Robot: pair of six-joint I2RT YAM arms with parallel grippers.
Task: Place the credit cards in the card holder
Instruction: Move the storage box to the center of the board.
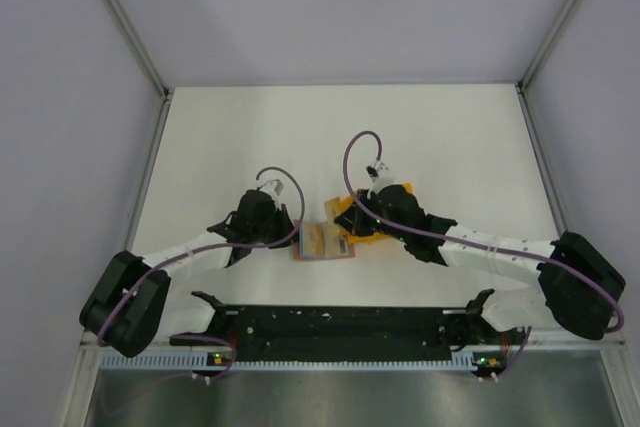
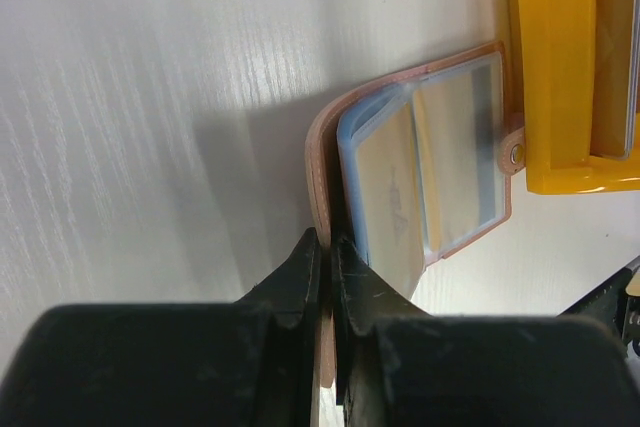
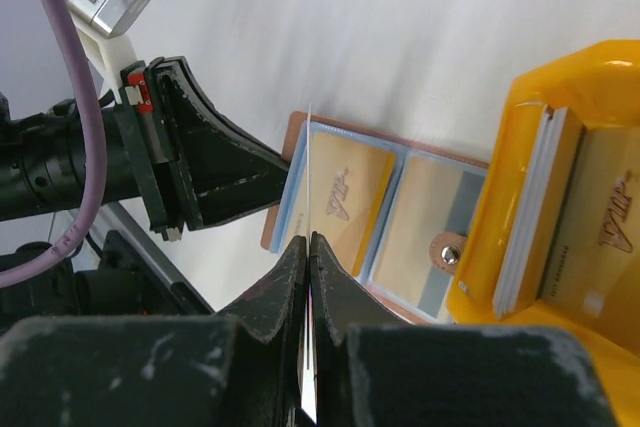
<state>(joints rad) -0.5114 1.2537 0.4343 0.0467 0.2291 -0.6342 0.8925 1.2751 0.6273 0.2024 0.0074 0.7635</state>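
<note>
The tan card holder (image 2: 318, 152) lies open on the white table, its clear blue-edged sleeves showing gold cards (image 2: 385, 202). My left gripper (image 2: 326, 239) is shut on the edge of its tan cover, at the holder's left side (image 1: 318, 242). My right gripper (image 3: 308, 239) is shut on one thin credit card (image 3: 311, 162), seen edge-on and upright just above the holder's (image 3: 400, 212) right sleeve. More credit cards (image 3: 527, 217) stand stacked in the yellow tray (image 3: 535, 117) right of the holder. The left fingers (image 3: 225, 172) show in the right wrist view.
The yellow tray (image 1: 352, 209) sits against the holder's right edge, mostly under the right arm (image 1: 470, 242). A snap tab (image 2: 515, 154) of the holder reaches toward the tray (image 2: 560, 67). Grey walls enclose the table; a black rail (image 1: 340, 325) runs along the near edge.
</note>
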